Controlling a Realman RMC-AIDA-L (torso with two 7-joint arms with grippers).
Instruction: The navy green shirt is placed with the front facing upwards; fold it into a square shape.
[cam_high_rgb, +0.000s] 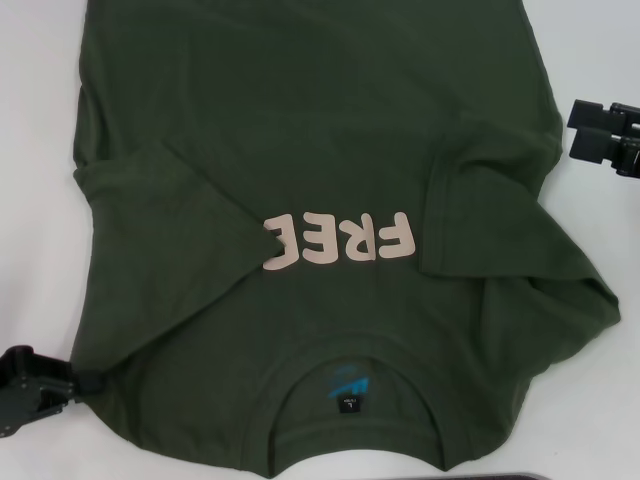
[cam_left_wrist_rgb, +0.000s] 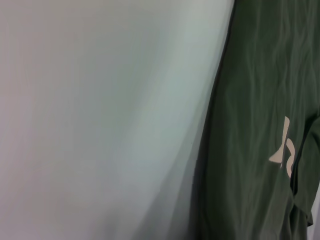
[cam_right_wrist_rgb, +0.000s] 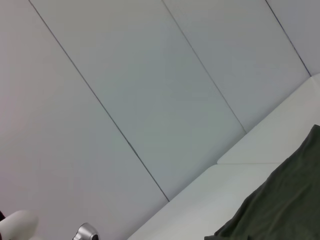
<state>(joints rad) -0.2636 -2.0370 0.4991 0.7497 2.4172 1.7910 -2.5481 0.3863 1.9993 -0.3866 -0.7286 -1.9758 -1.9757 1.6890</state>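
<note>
With both sleeves folded in over the shirt (cam_high_rgb: 330, 150) lying flat on the desk (cam_high_rgb: 30, 130), I'd keep my left gripper (cam_high_rgb: 85, 381) pinching the shoulder edge low, while the right gripper (cam_high_rgb: 600, 135) hangs aside, grip unreadable.

The navy green shirt (cam_high_rgb: 330, 150) covers most of the desk (cam_high_rgb: 35, 260), leaving bare white strips along both sides. On the robot's left, the strip is open from the far edge down to the left gripper (cam_high_rgb: 90, 381), which sits at the shirt's near corner. On the right, the strip is narrower; the right gripper (cam_high_rgb: 585, 130) hangs over it just beside the shirt's edge. Both sleeves lie folded inward, but some cloth juts outward on the right.
</note>
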